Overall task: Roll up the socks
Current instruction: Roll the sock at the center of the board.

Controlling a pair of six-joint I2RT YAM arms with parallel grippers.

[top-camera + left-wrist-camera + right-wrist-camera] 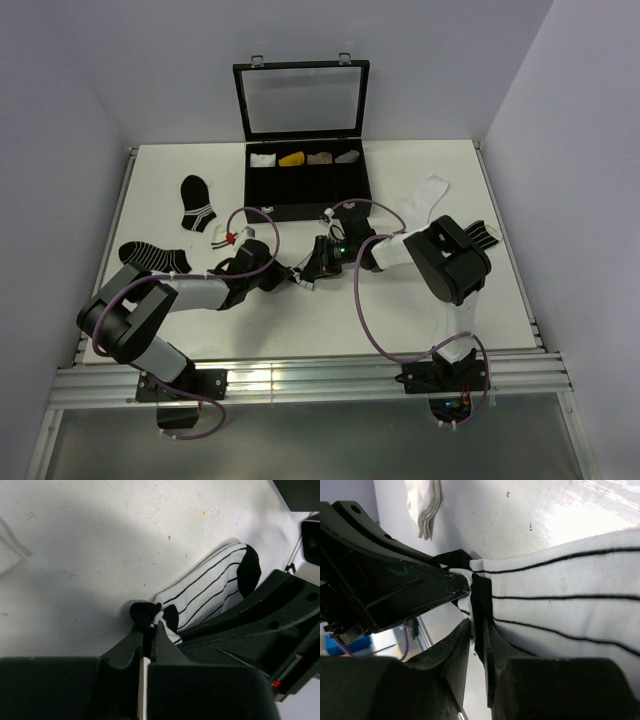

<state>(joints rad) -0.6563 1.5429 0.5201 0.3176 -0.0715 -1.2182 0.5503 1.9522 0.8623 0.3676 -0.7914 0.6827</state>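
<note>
striped sock held at one end by the left gripper: hazards to the roll

striped sock point(210, 592) lies flat on the table point(90, 540), at its middle and between the two arms, with the black toe at the end far from the fingers. the left gripper point(148, 625) is clamped on a black fold at the sock's near end. the right gripper point(477, 627) is slightly open at a black band of that same end, so the two sets of fingers sit just beside each other. no wound turn of fabric shows, so the roll is judged to be only starting.

likely hazards:
- the left pinch takes only a thin edge of cloth, which could slip out once the fingers turn or pull.
- the grippers are crowded together, so a small misjudged rotation could knock one against the other.
- the long striped part rests loose on the table; if the arms pull unevenly it may drag or skew rather than wind, giving a slack, lopsided bundle.
</note>
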